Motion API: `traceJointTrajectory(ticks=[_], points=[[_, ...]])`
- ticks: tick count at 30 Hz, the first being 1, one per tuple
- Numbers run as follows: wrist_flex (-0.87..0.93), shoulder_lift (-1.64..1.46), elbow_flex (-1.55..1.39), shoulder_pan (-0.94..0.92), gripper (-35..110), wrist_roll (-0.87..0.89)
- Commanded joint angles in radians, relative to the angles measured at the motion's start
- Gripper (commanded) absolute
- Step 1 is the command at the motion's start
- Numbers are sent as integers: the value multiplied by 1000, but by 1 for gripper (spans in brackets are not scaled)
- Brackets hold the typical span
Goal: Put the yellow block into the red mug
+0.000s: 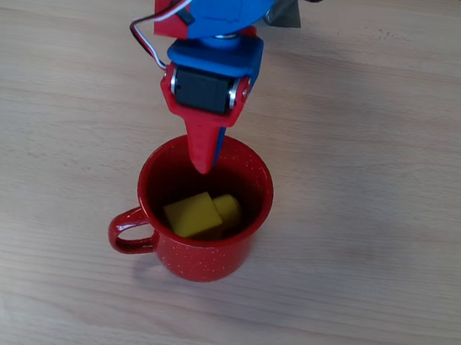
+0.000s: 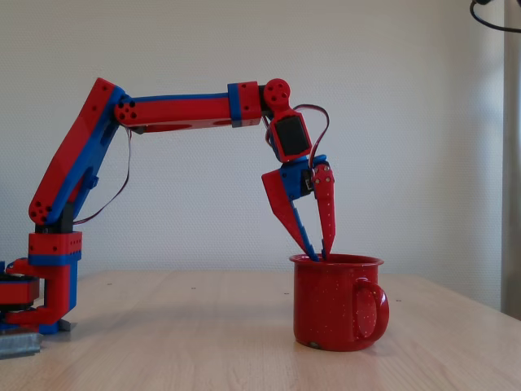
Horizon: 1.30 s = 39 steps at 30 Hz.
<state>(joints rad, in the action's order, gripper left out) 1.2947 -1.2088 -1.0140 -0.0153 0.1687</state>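
Directly below the gripper [image 2: 319, 257], whose parted fingers hold nothing, the yellow block [image 1: 194, 215] lies inside the red mug [image 1: 236, 258], fingertips dipping past the rim.

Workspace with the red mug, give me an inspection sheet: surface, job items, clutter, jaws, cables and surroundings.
Surface: light wooden table, bare around the mug.
Job's things: yellow block lies inside the red mug; the mug stands upright, handle toward the picture's left in the overhead view.
Clutter: nothing seen.
Grippers: gripper points down at the mug's rim, jaws slightly apart, holding nothing.
Cables: red, white and black wires loop beside the wrist.
Surroundings: plain pale wall behind the table.
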Motion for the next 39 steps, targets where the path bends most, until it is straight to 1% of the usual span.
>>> traceJointTrajectory(ticks=[1,8,11,20,28,39], points=[[-9,-167,81,-12,0,-6],[11,-279,75,-17,0,-31],[-3,-373,8,-17,0,-52],[-107,-764,-390,-11,0,-98],[-129,-1062,-676,-12,0,-121],[-204,-1440,-1118,-11,0,-106]])
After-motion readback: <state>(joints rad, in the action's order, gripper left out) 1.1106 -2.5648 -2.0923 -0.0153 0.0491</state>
